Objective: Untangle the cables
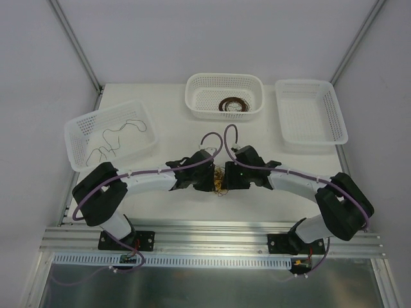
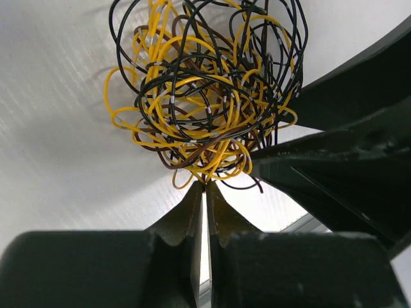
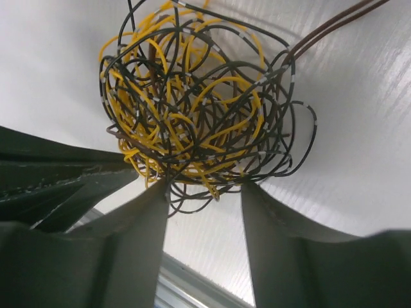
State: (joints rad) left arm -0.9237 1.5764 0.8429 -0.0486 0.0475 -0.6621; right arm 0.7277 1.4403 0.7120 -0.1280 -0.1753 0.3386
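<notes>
Clump of cables (image 1: 221,180) sits between my grippers in the top view: left gripper (image 2: 204,187) at its 9 o'clock, right gripper (image 3: 205,187) at 3. Left jaws look clenched on a strand or two at the clump's 6 o'clock edge. Right jaws are spread wide, straddling the lower loops and gripping nothing. I'd close the right on the bulk — not the pinched strand — then draw the left away slowly, watching for snags.

Three white perforated plastic baskets are set on the white tabletop (image 1: 168,131):
- left basket (image 1: 78,126), tilted, at the left edge;
- middle basket (image 1: 192,97), at the far edge;
- right basket (image 1: 339,123), just beside the middle one.

An aluminium rail (image 1: 212,234) is fixed along the near edge.
</notes>
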